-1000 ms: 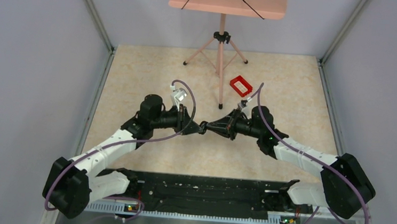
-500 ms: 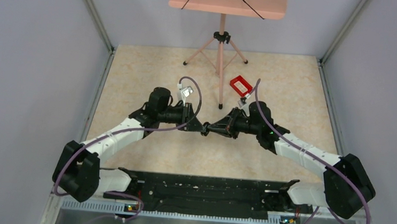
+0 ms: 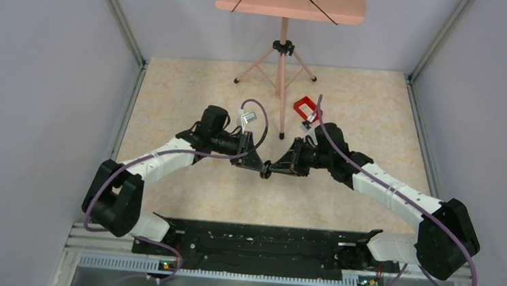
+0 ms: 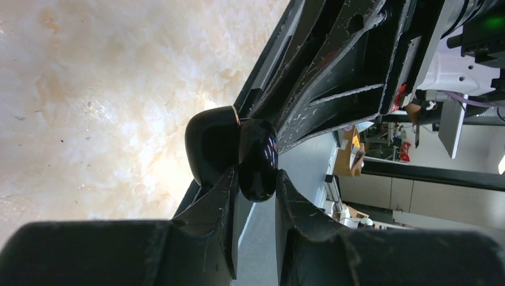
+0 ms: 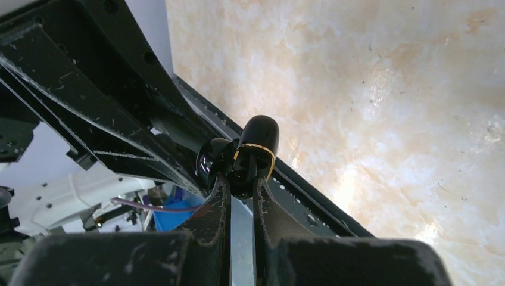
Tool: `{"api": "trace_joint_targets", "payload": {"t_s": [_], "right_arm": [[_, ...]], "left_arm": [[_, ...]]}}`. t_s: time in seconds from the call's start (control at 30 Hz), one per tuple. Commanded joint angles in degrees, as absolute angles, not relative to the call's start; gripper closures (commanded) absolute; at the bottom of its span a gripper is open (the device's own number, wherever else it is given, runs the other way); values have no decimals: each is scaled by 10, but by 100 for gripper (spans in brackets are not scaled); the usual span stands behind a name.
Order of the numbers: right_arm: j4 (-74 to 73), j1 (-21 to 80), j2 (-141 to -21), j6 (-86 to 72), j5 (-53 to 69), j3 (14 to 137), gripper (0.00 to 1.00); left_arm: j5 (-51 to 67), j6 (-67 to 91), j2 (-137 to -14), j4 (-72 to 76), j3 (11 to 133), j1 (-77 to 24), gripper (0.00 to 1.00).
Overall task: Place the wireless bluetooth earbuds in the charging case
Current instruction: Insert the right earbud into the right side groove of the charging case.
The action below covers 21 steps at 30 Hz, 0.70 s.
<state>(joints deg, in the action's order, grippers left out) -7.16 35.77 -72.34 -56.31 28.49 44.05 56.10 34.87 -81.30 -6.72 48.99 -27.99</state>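
Both arms have shifted slightly to the right, and their meeting point has drifted toward the lower right of mid-frame. We see the left claw [image 4: 256, 176] clamped on one glossy half of the charging case [image 4: 209, 149] and the right claw [image 5: 241, 182] pinched shut on the gold-trimmed half. They hold it off the worktop [image 3: 193, 90], probably to pry the lid open. Earbuds: none we can see.

Small, glossy black charging case [image 4: 209, 146], rounded like a pebble, with a thin gold band around one part. Held up in the air, showing as two rounded lobes set side by side at an angle. Plain lobe pinched in the left gripper [image 4: 256, 179], banded lobe pinched in the right gripper [image 5: 241, 179].
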Motion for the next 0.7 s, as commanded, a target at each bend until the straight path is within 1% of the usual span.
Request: {"api": "trace_joint_targets", "payload": {"t_s": [0.0,0.3,0.6,0.67], "right_arm": [[-123,351,-710,-480,228,496,100],[-155,352,-714,-439,236,513,100],[-171,352,-698,-411,241,523,87],[-171,353,-699,-407,247,523,86]], "left_arm": [[672,321,-809,-90,524,-288,100],[691,289,-821,-126,538,-289,100],[703,256,-844,-175,554,-290,100],[709,257,-850,-177,556,-289,100]]}}
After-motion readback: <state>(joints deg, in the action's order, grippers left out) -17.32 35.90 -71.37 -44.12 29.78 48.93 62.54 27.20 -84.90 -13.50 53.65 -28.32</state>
